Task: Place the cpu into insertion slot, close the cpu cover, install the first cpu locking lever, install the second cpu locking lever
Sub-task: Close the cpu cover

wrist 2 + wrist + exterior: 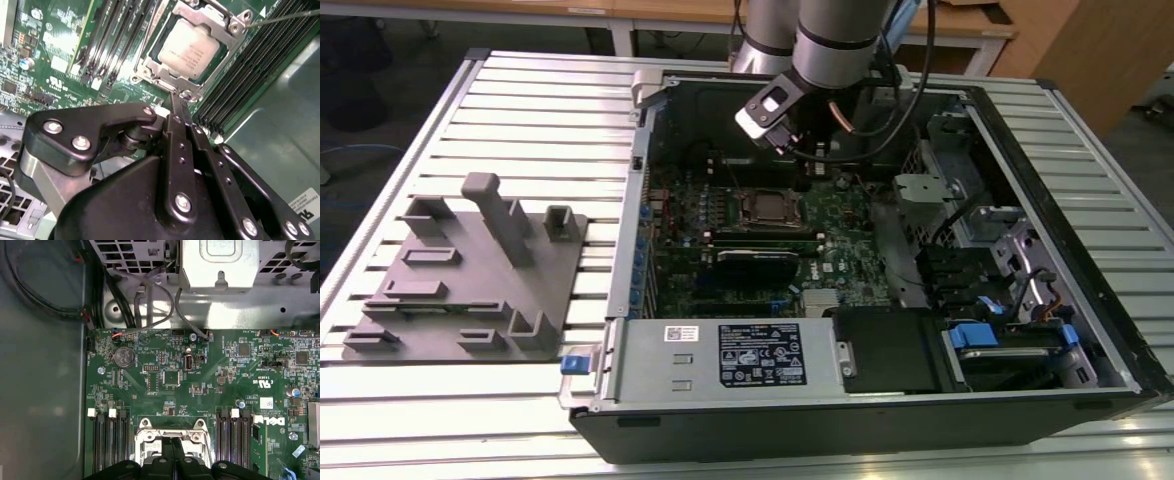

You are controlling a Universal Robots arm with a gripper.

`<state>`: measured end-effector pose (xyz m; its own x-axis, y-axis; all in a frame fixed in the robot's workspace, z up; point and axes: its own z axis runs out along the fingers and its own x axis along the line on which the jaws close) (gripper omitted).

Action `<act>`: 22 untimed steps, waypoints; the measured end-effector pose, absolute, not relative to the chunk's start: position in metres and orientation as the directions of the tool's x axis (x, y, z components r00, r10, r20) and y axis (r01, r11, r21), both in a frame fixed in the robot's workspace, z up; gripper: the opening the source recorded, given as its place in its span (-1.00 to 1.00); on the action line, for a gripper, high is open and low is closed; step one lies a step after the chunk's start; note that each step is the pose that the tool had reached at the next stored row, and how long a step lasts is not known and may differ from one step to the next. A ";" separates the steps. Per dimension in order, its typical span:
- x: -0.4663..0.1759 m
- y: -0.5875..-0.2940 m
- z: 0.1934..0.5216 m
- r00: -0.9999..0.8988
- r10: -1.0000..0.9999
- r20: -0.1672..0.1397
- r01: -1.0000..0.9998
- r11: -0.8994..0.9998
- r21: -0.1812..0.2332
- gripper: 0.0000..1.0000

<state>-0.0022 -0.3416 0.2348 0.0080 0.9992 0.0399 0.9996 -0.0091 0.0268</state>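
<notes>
The cpu (190, 47), a dull silver square, lies in the insertion slot (767, 208) on the green motherboard. The cpu cover (231, 25), a silver frame, lies down flat around it. A thin locking lever rod (287, 17) sticks out past one corner of the socket. In the second wrist view, my gripper (176, 100) has its black fingers pressed together, with the tips at the socket's near corner and nothing between them. In the first wrist view, the gripper (172, 452) hangs over the socket's edge (150, 432). The exterior view shows the gripper (811, 160) just behind the socket.
The open computer case (1067, 130) walls in the board. Black memory slots (250, 70) flank the socket. A grey power-supply box (720, 355) sits at the near side, drive bays (987, 260) on the exterior view's right. A grey fixture (467, 270) stands outside the case.
</notes>
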 end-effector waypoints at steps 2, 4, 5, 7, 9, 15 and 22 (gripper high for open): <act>-0.002 -0.342 0.235 0.008 0.999 0.040 1.000 -0.009 0.023 -0.79; -0.002 -0.342 0.234 0.009 0.999 0.040 1.000 -0.009 0.001 -0.79; -0.002 -0.342 0.234 0.010 0.999 0.040 1.000 -0.009 -0.015 -0.79; -0.002 -0.342 0.234 0.010 0.999 0.039 1.000 -0.009 -0.030 -0.79; -0.002 -0.342 0.234 0.010 0.999 0.039 0.999 -0.009 -0.034 -0.79; -0.004 -0.342 0.233 0.005 0.999 0.044 1.000 -0.004 -0.030 -0.79; -0.006 -0.342 0.233 0.003 0.999 0.044 1.000 -0.002 -0.026 -0.79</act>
